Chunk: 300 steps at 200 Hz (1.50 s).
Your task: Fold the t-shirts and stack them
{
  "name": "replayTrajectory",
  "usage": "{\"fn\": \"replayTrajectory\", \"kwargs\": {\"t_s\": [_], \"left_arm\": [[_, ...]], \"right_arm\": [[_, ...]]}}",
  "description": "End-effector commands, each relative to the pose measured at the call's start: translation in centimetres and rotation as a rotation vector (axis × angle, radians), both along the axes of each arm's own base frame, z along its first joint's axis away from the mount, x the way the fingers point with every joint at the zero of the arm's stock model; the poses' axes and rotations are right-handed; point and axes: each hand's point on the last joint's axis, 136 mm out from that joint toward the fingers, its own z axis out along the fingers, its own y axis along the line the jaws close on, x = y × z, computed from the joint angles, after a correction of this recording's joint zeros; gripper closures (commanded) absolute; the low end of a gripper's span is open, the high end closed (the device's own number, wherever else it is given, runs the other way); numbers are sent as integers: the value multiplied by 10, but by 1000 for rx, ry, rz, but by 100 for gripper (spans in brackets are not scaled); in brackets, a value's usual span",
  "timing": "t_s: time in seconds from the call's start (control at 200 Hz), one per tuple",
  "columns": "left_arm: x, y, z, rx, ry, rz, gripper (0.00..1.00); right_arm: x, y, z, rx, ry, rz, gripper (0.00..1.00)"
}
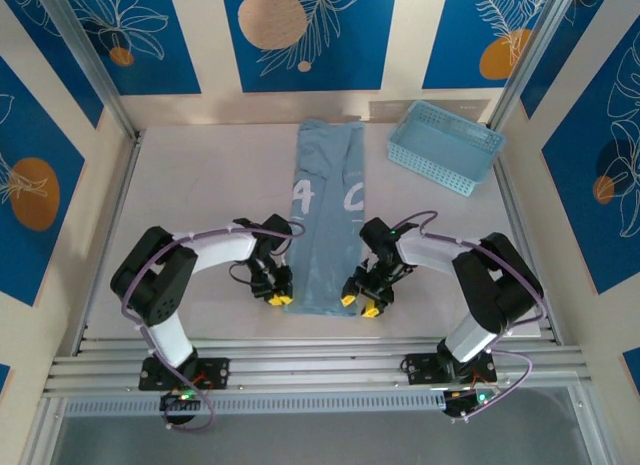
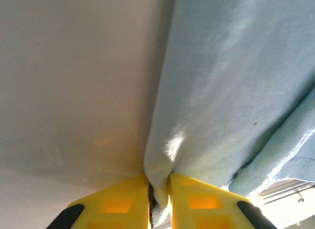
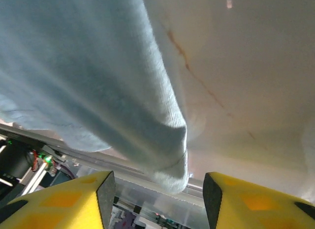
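Your left gripper (image 2: 158, 197) has its yellow fingers closed on the near left corner of the t-shirt (image 2: 231, 91), and that corner is hidden between them. Your right gripper (image 3: 157, 189) stands open around the near right corner. Both arms bend inward, low over the table (image 1: 200, 185). The t-shirt lies as a long strip from the far edge toward the near edge, with its lettering partly folded away.
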Motion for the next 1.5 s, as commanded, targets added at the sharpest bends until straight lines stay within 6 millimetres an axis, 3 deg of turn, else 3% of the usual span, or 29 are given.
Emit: {"fn": "replayTrajectory", "kwargs": {"t_s": [0.0,0.085,0.195,0.425,0.59,0.755,0.89,1.11,1.36,1.495], "left_arm": [[1,-15,4,-56,-33,-33,88],[-2,-15,5,-62,-27,-33,92],[-8,-15,4,-65,-12,-38,100],[-24,-15,7,-89,14,-53,100],[-27,-12,27,-76,-42,-60,100],[-1,-21,58,-107,-188,0,100],[28,-32,79,-110,-282,41,100],[85,-35,112,-54,-406,114,100],[152,-29,118,-16,-409,243,100],[186,-26,111,-6,-404,280,100]], "right_arm": [[-4,1,-8,-24,24,-6,50],[-1,3,-11,-17,13,-10,55],[8,7,-10,-17,-23,-7,71],[9,-1,9,-49,-67,5,100],[-11,-8,39,-14,-60,29,100],[-4,-11,67,13,-103,26,100],[22,-13,77,27,-139,-16,100],[87,-12,97,49,-219,-62,100],[167,-12,99,53,-266,-115,100],[210,-18,93,21,-281,-148,100]]}}
